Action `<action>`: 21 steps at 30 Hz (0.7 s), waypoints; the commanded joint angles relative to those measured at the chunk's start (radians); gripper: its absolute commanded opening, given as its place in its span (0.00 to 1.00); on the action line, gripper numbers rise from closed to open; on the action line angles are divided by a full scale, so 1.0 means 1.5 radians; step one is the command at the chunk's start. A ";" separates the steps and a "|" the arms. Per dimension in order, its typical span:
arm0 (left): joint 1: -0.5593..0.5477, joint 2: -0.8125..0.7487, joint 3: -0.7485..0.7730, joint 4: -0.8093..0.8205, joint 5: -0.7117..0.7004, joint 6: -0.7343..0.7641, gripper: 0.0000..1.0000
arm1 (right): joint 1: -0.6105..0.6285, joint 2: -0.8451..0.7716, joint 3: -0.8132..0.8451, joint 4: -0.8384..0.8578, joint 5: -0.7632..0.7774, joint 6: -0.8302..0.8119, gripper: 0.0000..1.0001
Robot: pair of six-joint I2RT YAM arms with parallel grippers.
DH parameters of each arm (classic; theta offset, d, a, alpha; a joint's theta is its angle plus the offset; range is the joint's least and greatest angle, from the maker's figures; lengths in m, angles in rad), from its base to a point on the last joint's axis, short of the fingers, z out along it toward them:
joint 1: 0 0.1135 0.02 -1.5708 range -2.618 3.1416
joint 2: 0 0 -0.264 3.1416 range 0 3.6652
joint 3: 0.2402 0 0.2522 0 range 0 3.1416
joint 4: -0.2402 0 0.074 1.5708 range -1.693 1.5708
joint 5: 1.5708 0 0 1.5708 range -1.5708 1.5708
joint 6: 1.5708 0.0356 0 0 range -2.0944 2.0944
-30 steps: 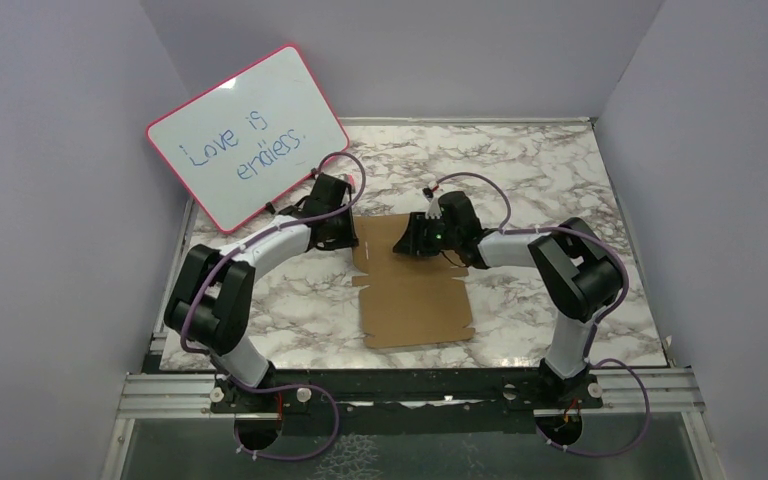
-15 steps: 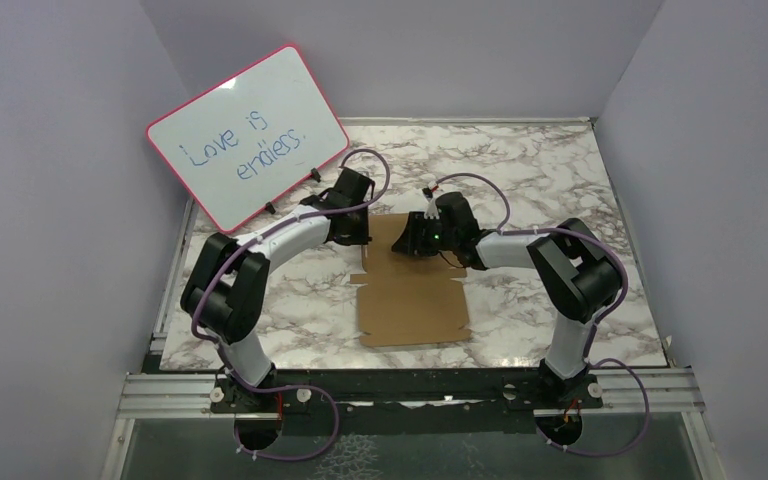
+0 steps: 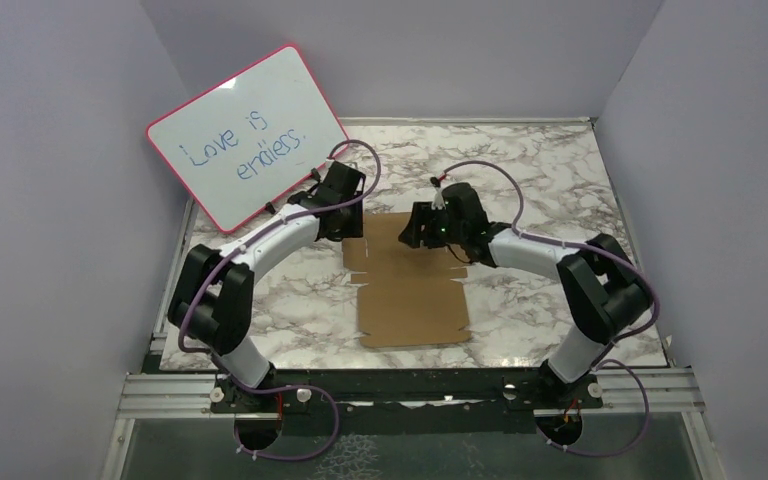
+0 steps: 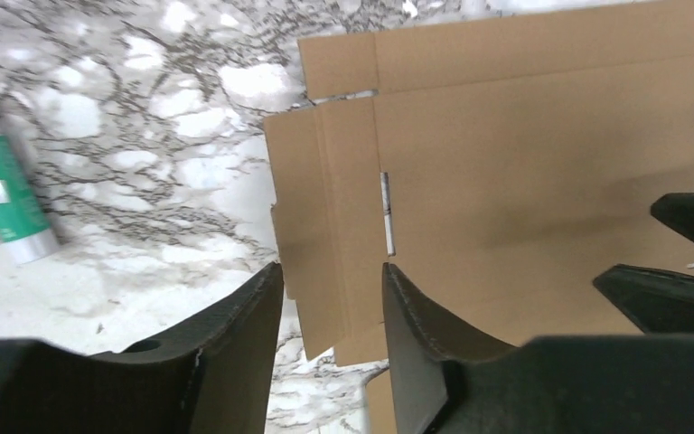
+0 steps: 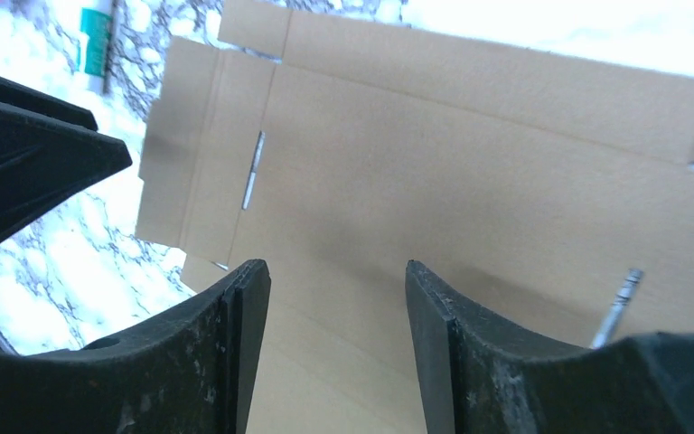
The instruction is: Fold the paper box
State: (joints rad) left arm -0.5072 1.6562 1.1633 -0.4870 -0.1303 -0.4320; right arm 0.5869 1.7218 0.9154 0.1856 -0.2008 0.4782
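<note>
The box (image 3: 412, 295) lies flat on the bench (image 3: 560, 200), between the arms. Left fingers (image 4: 235, 362), apart and empty, hang over its far left flap. Right fingers (image 5: 208, 362), apart and empty, hang over its far panel.

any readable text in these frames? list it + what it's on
"Love is endless." handwritten in blue on the pink-rimmed whiteboard, which leans at the far left of the table.
Green-and-white tube lying on the marble top: any print on it is too blurred to read.
Paper box: plain brown, no print visible in any view.
</note>
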 commanded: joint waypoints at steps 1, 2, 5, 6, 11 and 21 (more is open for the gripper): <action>0.013 -0.077 0.021 -0.004 -0.037 0.013 0.48 | -0.017 -0.073 0.011 -0.051 0.063 -0.046 0.64; 0.013 -0.087 0.019 -0.003 -0.039 0.015 0.50 | -0.024 -0.086 0.004 -0.056 0.068 -0.050 0.65; 0.014 -0.118 0.017 0.000 -0.029 0.019 0.55 | -0.065 -0.123 -0.021 -0.062 0.048 -0.053 0.67; 0.014 -0.127 0.015 0.004 -0.015 0.018 0.57 | -0.084 -0.133 -0.033 -0.057 0.031 -0.051 0.67; 0.012 -0.146 -0.022 0.086 0.116 -0.021 0.69 | -0.190 -0.166 -0.091 -0.017 -0.073 -0.020 0.67; 0.001 -0.082 -0.092 0.244 0.244 -0.100 0.73 | -0.361 -0.158 -0.193 0.091 -0.227 0.060 0.68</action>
State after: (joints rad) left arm -0.4927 1.4776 1.0607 -0.2703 0.1059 -0.5129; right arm 0.1101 1.4895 0.6582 0.2108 -0.4126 0.5117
